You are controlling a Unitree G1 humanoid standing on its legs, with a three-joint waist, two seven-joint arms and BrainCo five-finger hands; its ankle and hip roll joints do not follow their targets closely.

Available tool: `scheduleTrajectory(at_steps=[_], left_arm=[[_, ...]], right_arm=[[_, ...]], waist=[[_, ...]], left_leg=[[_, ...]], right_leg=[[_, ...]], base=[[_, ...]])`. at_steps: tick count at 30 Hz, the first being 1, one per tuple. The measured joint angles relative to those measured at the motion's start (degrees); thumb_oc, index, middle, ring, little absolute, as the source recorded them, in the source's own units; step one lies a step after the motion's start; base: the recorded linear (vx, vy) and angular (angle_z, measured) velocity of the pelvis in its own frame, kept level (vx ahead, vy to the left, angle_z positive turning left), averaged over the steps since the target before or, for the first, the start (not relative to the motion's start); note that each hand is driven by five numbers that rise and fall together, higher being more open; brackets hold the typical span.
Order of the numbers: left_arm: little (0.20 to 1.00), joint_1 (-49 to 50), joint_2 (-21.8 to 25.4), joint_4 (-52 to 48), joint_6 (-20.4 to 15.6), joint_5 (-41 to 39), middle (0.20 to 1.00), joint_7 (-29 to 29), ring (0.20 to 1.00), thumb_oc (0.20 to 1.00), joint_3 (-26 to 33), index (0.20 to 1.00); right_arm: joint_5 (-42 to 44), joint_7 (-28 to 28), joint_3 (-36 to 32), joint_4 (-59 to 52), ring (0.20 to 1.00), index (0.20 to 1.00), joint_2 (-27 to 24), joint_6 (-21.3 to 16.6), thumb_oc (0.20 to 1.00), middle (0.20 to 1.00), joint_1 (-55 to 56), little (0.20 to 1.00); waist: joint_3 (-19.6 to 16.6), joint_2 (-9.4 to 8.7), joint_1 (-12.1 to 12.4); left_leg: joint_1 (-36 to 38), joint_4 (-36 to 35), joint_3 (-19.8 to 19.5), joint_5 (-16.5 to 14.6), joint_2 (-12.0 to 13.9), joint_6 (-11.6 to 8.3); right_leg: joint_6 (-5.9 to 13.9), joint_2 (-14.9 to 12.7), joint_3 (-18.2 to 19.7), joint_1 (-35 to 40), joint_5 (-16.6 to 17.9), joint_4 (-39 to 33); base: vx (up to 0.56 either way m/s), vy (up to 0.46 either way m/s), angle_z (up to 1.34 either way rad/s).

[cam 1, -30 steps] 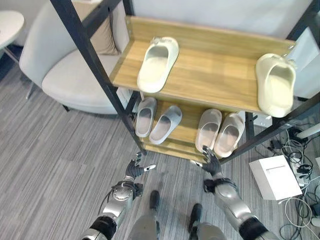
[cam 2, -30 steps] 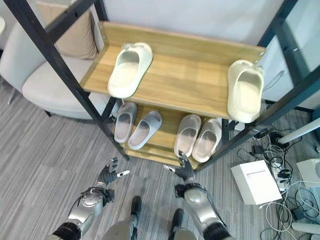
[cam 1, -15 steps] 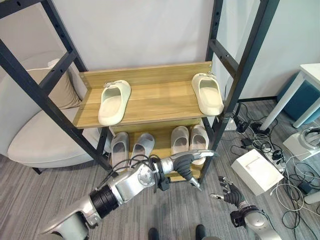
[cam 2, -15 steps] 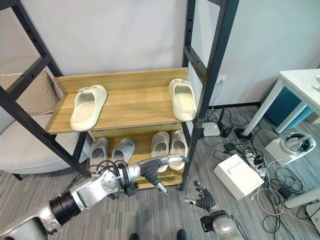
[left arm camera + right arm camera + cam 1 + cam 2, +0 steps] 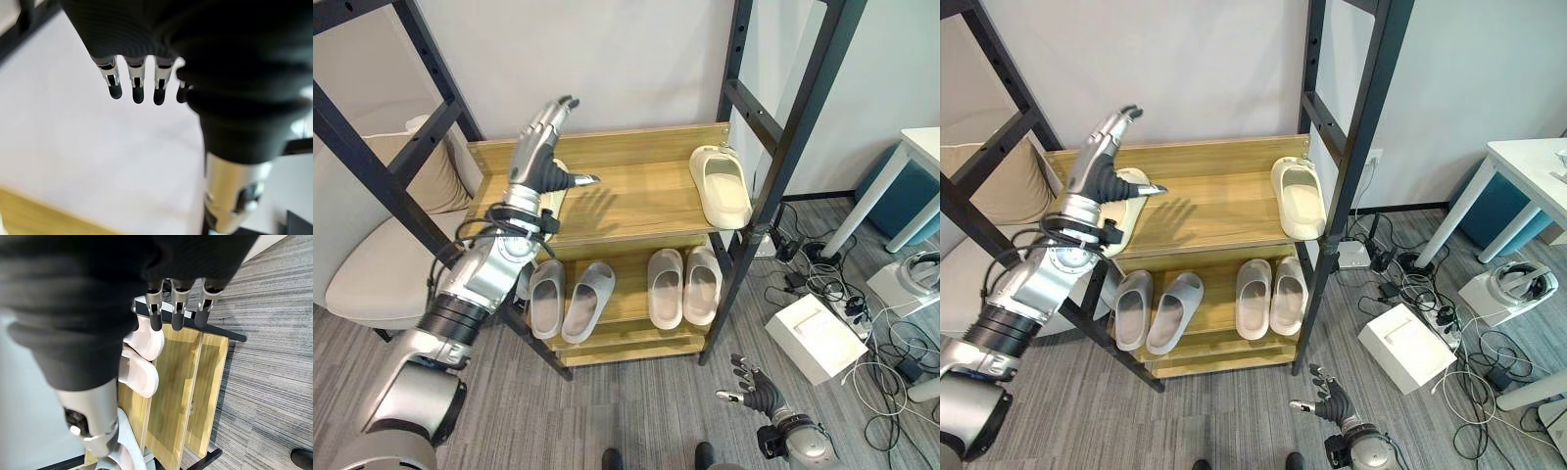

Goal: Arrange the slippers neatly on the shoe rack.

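Black-framed wooden shoe rack [image 5: 636,201]: two cream slippers [image 5: 722,184] on the upper shelf (far apart), four grey-pink slippers [image 5: 666,287] below. Left hand [image 5: 540,157] hovers open over one cream slipper; right hand [image 5: 756,396] open, low

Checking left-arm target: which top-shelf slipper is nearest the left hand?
The cream slipper at the shelf's left end, right beneath the raised, open left hand. The other cream slipper sits apart at the right end.
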Motion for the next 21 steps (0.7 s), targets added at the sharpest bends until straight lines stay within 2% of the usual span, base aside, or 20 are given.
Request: scheduleTrajectory(at_steps=[3, 6, 8, 14, 19, 20, 21], left_arm=[[1.0, -4.12, 3.14, 7.44, 2.15, 5.01, 1.0, 1.56, 1.0, 1.0, -4.81, 1.0], [1.0, -8.19, 9.82, 15.47, 4.93, 8.26, 1.0, 2.34, 1.0, 1.0, -9.48, 1.0], [1.0, -10.63, 11.76, 17.65, 5.64, 10.66, 1.0, 3.17, 1.0, 1.0, -12.59, 1.0], [1.0, -12.83, 12.49, 24.57, 6.76, 13.17, 1.0, 2.79, 1.0, 1.0, -18.94, 1.0], [1.0, -14.26, 12.11, 26.95, 7.21, 13.09, 1.0, 2.51, 1.0, 1.0, -18.97, 1.0], [0.551, -14.8, 11.94, 27.82, 7.2, 13.04, 0.551, 2.79, 0.551, 0.551, -18.97, 0.551], [0.344, -15.91, 11.57, 29.52, 7.19, 12.88, 0.344, 2.78, 0.344, 0.344, -19.14, 0.344]], right_arm=[[0.08, 0.03, 0.05, -0.04, 1.0, 1.0, -0.06, -0.32, 1.0, 1.0, -0.45, 1.0], [1.12, 0.28, 0.16, -0.09, 1.0, 1.0, -0.87, -1.21, 1.0, 1.0, -0.09, 1.0], [1.16, 0.38, 0.6, -0.09, 1.0, 1.0, -0.98, -1.46, 1.0, 1.0, 0.14, 1.0], [2.42, 0.69, 2.17, -0.55, 1.0, 1.0, -1.23, -1.68, 1.0, 1.0, 0.72, 1.0], [3.37, 0.5, 2.19, -1.28, 1.0, 1.0, -1.26, -2.49, 1.0, 1.0, 0.74, 1.0], [3.38, 0.48, 2.21, -1.91, 1.0, 1.0, -1.27, -2.57, 1.0, 1.0, 0.85, 1.0], [3.41, 0.49, 2.21, -2.5, 1.0, 1.0, -1.27, -2.78, 1.0, 1.0, 0.9, 1.0]], waist=[[0.02, -0.1, -0.1], [0.55, -0.94, -0.55], [0.73, -1.48, -0.73], [0.94, -1.94, -1.06], [2.11, -3.46, -1.33], [2.26, -3.69, -1.4], [2.33, -3.8, -1.43]], left_leg=[[-0.02, 0.0, 0.38, 0.0, 0.05, -0.01], [-0.29, -0.01, 1.47, -0.03, 0.23, -0.04], [-1.46, -0.01, 1.67, -0.01, 0.18, -0.03], [-2.39, 0.02, 2.42, 0.02, 0.25, -0.01], [-3.43, 0.09, 2.8, 0.06, 0.29, 0.0], [-3.44, 0.11, 2.84, 0.06, 0.29, 0.0], [-3.5, 0.11, 2.9, 0.06, 0.31, -0.01]], right_leg=[[-0.01, 0.02, 0.28, -0.24, 0.02, 0.0], [0.19, 0.18, 1.38, -1.11, 0.04, 0.0], [-0.13, 0.12, 1.63, -2.39, 0.59, 0.0], [-0.33, 0.19, 1.96, -3.66, 0.9, 0.02], [-0.36, 0.25, 2.37, -4.99, 1.15, 0.03], [-0.36, 0.25, 2.43, -5.03, 1.15, 0.03], [-0.35, 0.26, 2.54, -5.13, 1.16, 0.03]], base=[[0.02, 0.006, -0.08], [0.0, 0.014, -0.17], [0.01, 0.017, -0.04], [-0.01, 0.004, -0.06], [-0.02, 0.019, -0.04], [0.0, 0.0, 0.0], [0.0, 0.0, 0.0]])
